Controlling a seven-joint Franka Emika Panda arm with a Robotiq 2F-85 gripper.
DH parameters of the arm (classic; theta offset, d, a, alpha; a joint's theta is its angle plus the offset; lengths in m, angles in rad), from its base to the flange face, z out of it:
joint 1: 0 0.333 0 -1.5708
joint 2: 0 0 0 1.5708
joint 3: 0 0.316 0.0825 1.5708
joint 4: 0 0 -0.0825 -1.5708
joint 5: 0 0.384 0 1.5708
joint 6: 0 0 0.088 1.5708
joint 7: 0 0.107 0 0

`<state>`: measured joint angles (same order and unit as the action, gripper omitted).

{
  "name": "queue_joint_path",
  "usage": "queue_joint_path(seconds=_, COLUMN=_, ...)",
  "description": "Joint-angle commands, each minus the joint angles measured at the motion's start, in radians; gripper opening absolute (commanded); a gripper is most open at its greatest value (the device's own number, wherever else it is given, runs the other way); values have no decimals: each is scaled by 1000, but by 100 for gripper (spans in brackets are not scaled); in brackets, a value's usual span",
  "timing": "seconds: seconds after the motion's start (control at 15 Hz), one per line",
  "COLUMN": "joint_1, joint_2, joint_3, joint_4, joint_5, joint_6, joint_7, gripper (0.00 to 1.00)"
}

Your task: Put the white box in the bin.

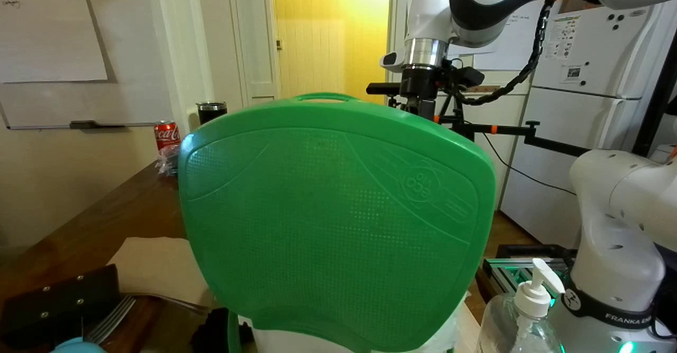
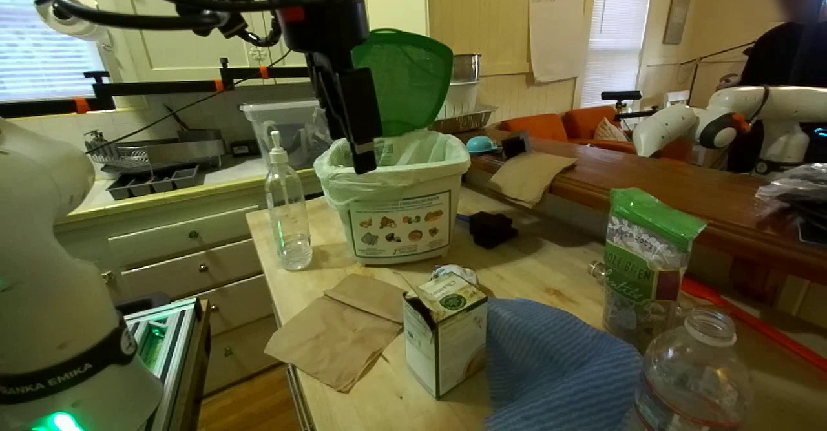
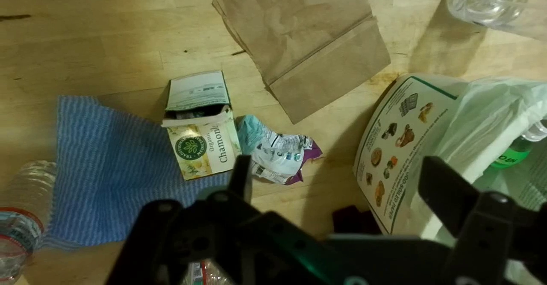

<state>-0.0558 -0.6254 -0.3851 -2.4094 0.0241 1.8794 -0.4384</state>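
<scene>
The white box (image 2: 452,340), a chamomile tea box with its top flap open, stands on the wooden table in an exterior view. It also shows in the wrist view (image 3: 203,148), left of the jaws, partly over a blue cloth. The white bin (image 2: 400,224) has a pale green liner and a raised green lid; in an exterior view the lid (image 1: 333,220) hides most of the bin. My gripper (image 2: 362,153) is high, near the bin's rim. In the wrist view the gripper (image 3: 339,174) is open with nothing between its fingers; the right finger overlaps the bin's liner.
A crumpled wrapper (image 3: 280,157) lies beside the box. A brown paper bag (image 2: 342,327), blue cloth (image 2: 555,360), clear bottle (image 2: 691,373), green lentil bag (image 2: 646,269), pump bottle (image 2: 287,218) and black object (image 2: 491,227) are around. A raised wooden counter (image 2: 678,172) borders the table.
</scene>
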Motion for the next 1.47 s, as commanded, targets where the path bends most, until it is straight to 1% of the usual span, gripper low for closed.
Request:
queue_joint_path(seconds=0.0, joint_1=-40, joint_2=7, joint_3=24, joint_4=-37, joint_5=-3, joint_6=111, joint_7=-7, gripper=100)
queue_joint_path(seconds=0.07, joint_1=-48, joint_2=6, joint_3=28, joint_4=-57, joint_5=-14, joint_6=163, joint_7=-15, gripper=100)
queue_joint_path(seconds=0.2, joint_1=-47, joint_2=14, joint_3=20, joint_4=-87, joint_5=-3, joint_6=229, joint_7=-31, gripper=100)
queue_joint_path(seconds=0.53, joint_1=-57, joint_2=56, joint_3=13, joint_4=-159, joint_5=-15, joint_6=338, joint_7=-64, gripper=100)
queue_joint_path(seconds=0.67, joint_1=-58, joint_2=79, joint_3=0, joint_4=-184, joint_5=-13, joint_6=376, joint_7=-96, gripper=100)
queue_joint_path(seconds=0.93, joint_1=-52, joint_2=132, joint_3=-37, joint_4=-226, joint_5=-3, joint_6=473, joint_7=-205, gripper=100)
queue_joint_path(seconds=1.4, joint_1=-33, joint_2=254, joint_3=-71, joint_4=-266, joint_5=36, joint_6=711, joint_7=-369, gripper=100)
